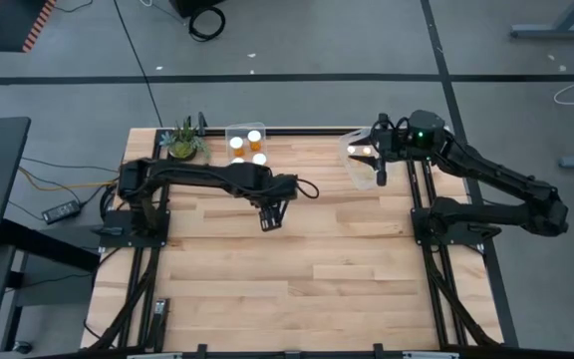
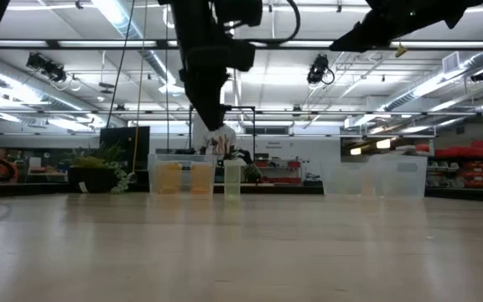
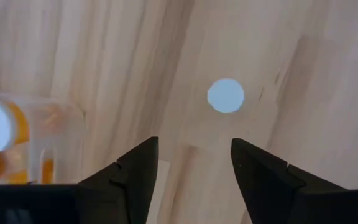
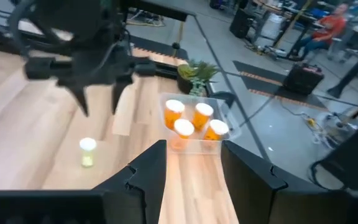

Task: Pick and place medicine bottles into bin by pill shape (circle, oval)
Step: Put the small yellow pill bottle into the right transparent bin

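Working from the top-down camera, I start with the pale butcher-block wooden counter [image 1: 297, 269], which carries everything else. My left arm reaches across its middle; my right arm is folded back toward the far right edge.

Two clear plastic bins sit along the far edge. The left clear bin [image 1: 229, 133] stands just beside a small green potted plant [image 1: 184, 142] and holds four translucent-orange vials with white caps [image 4: 194, 119], packed upright and touching. The right clear bin [image 1: 355, 170] lies under my right gripper [image 1: 382, 165]; something bright shows inside it, but I cannot tell what it is. I judge the two bins serve as the circle and oval destinations, though I cannot read pill shape from here.

The left gripper [image 3: 191, 171] points straight down, its fingers parted and gripping nothing. Beyond and between the fingers stands one small pale vial with a white cap [image 3: 225, 96], upright and alone on the bare boards, well apart from the left bin. I judge this pose is an overhead line-up for a grasp on that vial.

The right gripper's fingers [image 4: 253, 171] stand partly open with nothing between them, waiting clear of the left arm's workspace.
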